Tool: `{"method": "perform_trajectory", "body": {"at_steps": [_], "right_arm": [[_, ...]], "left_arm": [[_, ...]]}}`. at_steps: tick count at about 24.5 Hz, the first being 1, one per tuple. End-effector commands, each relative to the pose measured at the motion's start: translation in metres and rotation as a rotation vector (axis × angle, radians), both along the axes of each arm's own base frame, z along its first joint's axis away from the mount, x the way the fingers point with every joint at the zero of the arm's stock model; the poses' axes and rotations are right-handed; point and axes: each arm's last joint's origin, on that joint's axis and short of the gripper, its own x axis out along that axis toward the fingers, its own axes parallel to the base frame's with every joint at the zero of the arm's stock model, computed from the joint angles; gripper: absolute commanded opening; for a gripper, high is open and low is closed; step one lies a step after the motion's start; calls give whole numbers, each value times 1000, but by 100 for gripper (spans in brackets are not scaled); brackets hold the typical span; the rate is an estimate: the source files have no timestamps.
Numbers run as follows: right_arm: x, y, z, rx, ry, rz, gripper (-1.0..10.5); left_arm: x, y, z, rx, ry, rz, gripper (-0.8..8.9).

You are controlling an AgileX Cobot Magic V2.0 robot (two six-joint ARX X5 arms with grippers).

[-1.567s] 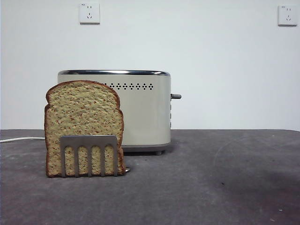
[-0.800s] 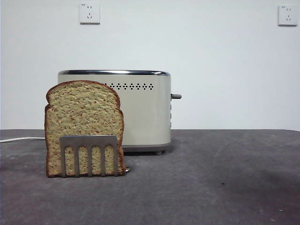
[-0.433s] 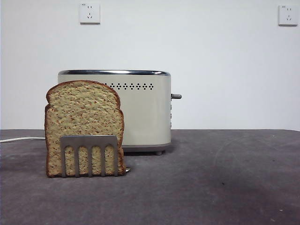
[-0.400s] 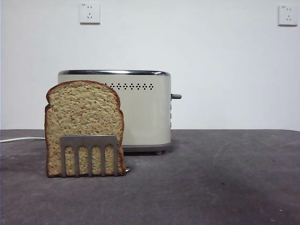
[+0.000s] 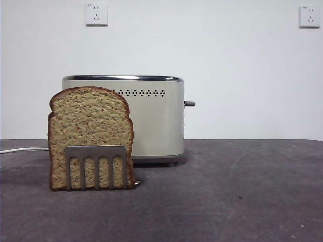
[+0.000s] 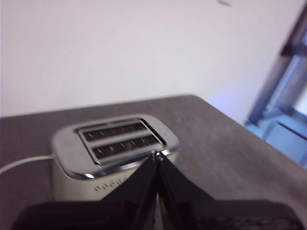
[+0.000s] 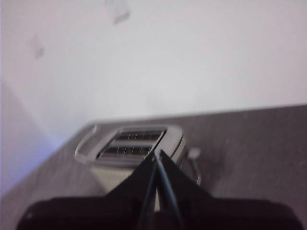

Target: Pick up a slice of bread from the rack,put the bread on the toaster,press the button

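Observation:
The slice of bread stands upright in the rack at the front left of the table. The toaster stands right behind them, with the button sticking out of its right end. Neither gripper shows in the front view. My left gripper is shut and empty, held high above the table, looking down on the toaster and its two slots. My right gripper is shut and empty, also held high, facing the toaster and its button. The bread is hidden in both wrist views.
A white cord runs left from the toaster along the dark grey table. Two wall sockets sit high on the white wall. The table's edge and a window area show in the left wrist view.

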Motion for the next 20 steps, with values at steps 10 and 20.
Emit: {"method": "perform_trajectory", "body": {"at_steps": [10,20], "right_arm": [[29,17,7,-282,414,279,-12],[29,21,3,-294,458,315,-11]], "left_arm": [[1,-7,-17,134,152,-194,67],[5,-18,-20,188,140,-303,604]]}}
